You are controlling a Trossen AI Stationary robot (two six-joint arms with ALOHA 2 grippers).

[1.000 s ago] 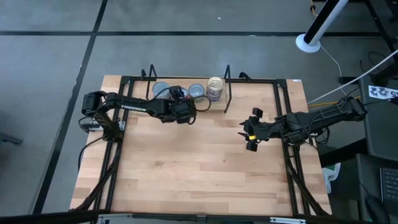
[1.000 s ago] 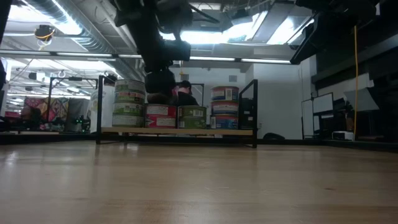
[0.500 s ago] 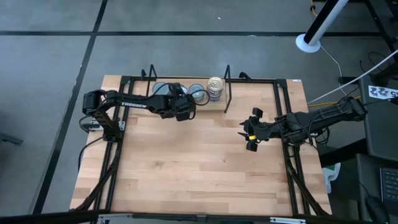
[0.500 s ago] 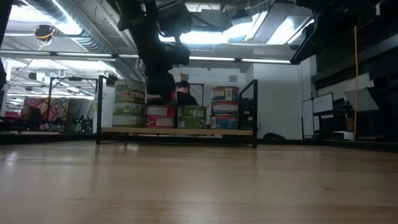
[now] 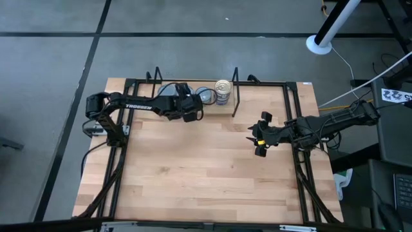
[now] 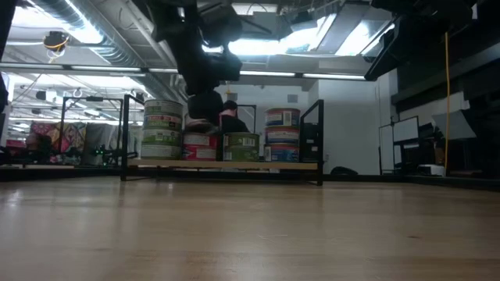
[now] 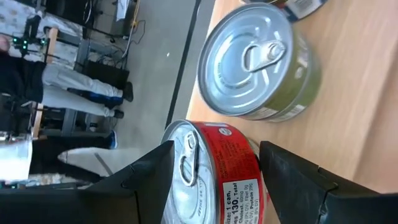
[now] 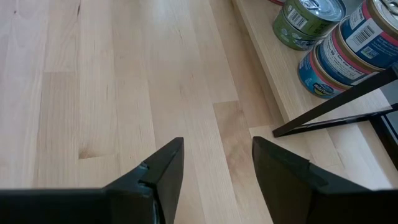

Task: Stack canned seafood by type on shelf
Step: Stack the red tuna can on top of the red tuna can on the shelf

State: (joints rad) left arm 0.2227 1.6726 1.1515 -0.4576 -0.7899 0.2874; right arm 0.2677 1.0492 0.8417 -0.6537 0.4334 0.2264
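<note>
The shelf (image 6: 223, 165) stands at the table's far edge, with a wooden base and black wire uprights. On it stand a stack of green tins (image 6: 162, 129), two stacked red tins (image 6: 201, 145), two stacked green tins (image 6: 241, 146) (image 7: 261, 62) and a blue-white stack (image 6: 283, 133) (image 5: 223, 91). My left gripper (image 5: 187, 107) reaches over the shelf, shut on another red tin (image 7: 214, 171). My right gripper (image 5: 256, 140) hangs open over the table's right part, away from the tins. My left gripper pinches the red tin across its height, one finger on the lid and one on the bottom, coming slantwise from the table's near left side. The silver lid with its pull ring (image 7: 186, 165) shows between the fingers. The tin is just above the shelf's red tins; whether they touch, I cannot tell.
Black frame rails (image 5: 293, 122) run along the table's sides and far edge. The wooden table top (image 5: 206, 167) lies bare in front of the shelf. A person (image 7: 74, 87) stands in the room beyond the table.
My left gripper has carried the red tin slightly toward the table's far edge, over the shelf's tins. The right arm has kept still.
</note>
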